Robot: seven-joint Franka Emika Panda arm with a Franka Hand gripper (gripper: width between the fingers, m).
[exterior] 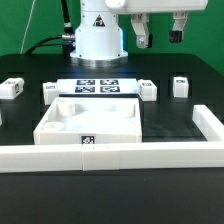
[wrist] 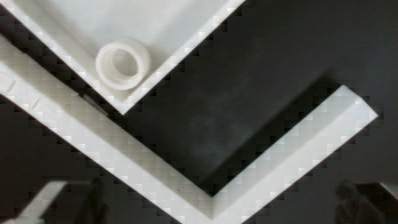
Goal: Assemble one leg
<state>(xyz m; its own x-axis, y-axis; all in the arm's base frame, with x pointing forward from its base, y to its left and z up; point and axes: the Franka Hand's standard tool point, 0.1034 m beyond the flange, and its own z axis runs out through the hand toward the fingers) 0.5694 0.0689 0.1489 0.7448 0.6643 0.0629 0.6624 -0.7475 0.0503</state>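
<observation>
Several small white legs with black-and-white tags lie on the black table behind the tray-like piece: one at the far left [exterior: 12, 87], one beside it [exterior: 50, 92], and two on the right [exterior: 148, 90] [exterior: 181, 85]. The large white square tray-like piece [exterior: 58, 124] sits in the middle, and one of its corner holes [wrist: 121, 62] shows in the wrist view. My gripper [exterior: 160, 32] hangs high above the area right of the tray-like piece, open and empty. In the wrist view my gripper [wrist: 210, 205] shows only as two dark blurred fingers [wrist: 54, 205], set wide apart. No leg shows in the wrist view.
The marker board [exterior: 97, 87] lies behind the tray-like piece, in front of the robot base [exterior: 97, 40]. A white L-shaped wall [exterior: 110, 155] runs along the front and up the right side [exterior: 205, 125]; its corner shows in the wrist view [wrist: 178, 165].
</observation>
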